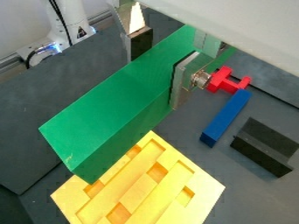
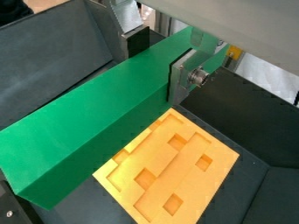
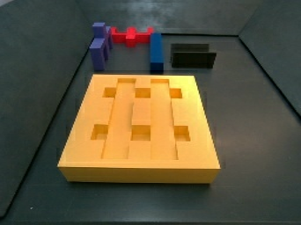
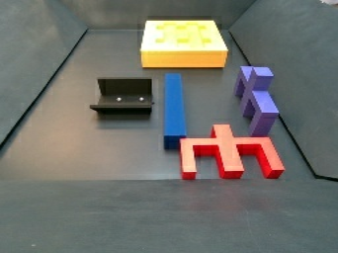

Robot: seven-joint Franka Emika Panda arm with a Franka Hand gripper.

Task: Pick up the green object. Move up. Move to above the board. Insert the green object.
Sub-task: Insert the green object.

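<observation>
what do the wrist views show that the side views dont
Only the wrist views show the green object clamped between the gripper fingers, held above the board.

Only the side views show the purple blocks and the board's six square holes together; no gripper or green object appears there.

Both show the yellow board, the long blue block, the red piece and the black fixture on the floor.

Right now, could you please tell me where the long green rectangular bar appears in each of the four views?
Wrist view: the long green rectangular bar runs across the frame, clamped in the gripper, above the thick yellow grooved board.
Wrist view: green bar fills the middle, gripper on it.
Side view: bar and gripper not in it.
Side view: neither.
Shared landmark: the yellow board.
</observation>
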